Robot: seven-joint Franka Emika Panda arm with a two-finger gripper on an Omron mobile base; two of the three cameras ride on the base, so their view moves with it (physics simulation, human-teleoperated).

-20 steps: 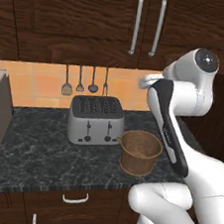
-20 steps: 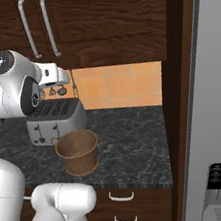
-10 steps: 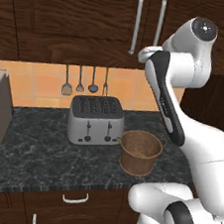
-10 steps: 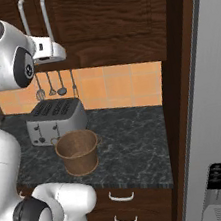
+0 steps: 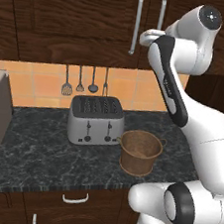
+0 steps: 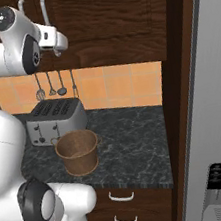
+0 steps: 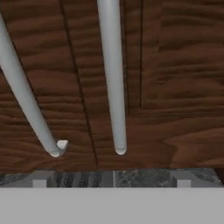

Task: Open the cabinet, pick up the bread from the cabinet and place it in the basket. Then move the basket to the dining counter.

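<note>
cabinet (image 5: pixel 86 20): dark brown wood-grain wall unit, mounted above the black speckled worktop (image 5: pixel 39 149); both doors shut, the seam between them running straight down in the hand view. two long silver bar handles flank that seam, the left handle (image 5: pixel 137 22) and the right handle (image 5: pixel 161 13); in the hand view their lower ends sit side by side, just above the cabinet's bottom edge.

arm (image 5: pixel 186 94): raised in front of the cabinet, its hand at the level of the handles' lower part, on the right-handle side.

gripper (image 6: pixel 56 46): faces the cabinet doors close up, jaws spread wide, nothing between them; contact with a handle cannot be confirmed.

toaster (image 5: pixel 95 119): silver, four slots, on the worktop below the cabinet, in front of the orange tiled backsplash (image 5: pixel 38 82).

basket (image 5: pixel 139 151): round brown woven bucket, upright on the worktop below the cabinet, just right of and in front of the toaster, near it but apart; interior appears empty.

utensils (image 5: pixel 80 80): four dark pieces hanging on the backsplash directly under the cabinet, above the toaster.

bread: with the doors closed, not visible.
</note>
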